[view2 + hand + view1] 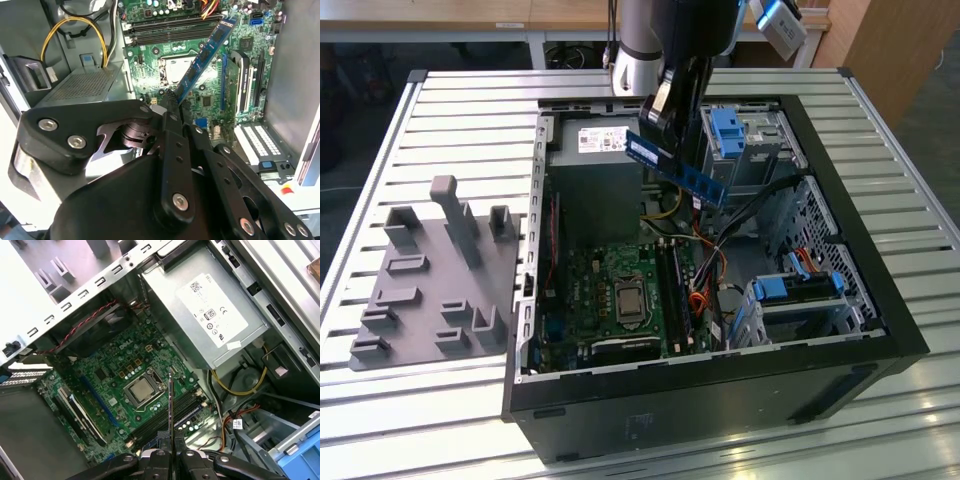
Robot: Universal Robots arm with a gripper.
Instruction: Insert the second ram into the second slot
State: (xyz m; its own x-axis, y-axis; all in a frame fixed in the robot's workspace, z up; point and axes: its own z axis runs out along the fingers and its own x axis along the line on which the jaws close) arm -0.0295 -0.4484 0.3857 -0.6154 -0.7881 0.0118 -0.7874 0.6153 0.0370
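Observation:
The second ram point(682, 171), a thin dark-blue stick with a white sticker, hangs tilted in the air above the open computer case. My gripper point(665, 148) is shut on the middle of it. In the second wrist view the ram point(206, 54) slants out from the gripper point(174, 102) over the green motherboard point(210, 95). In the first wrist view the ram point(170, 407) shows edge-on between the fingertips point(159, 454). The long black memory slots point(676, 292) lie well below it, beside the processor socket point(625, 298). I cannot tell which slot is the second slot.
The black case point(720, 395) lies on its side on a slatted metal table point(910, 170). Inside are a grey power supply point(595, 170), light-blue drive-cage tabs point(730, 130), and loose orange and black cables point(712, 262). A grey fixture with pegs point(435, 270) sits on the exterior view's left.

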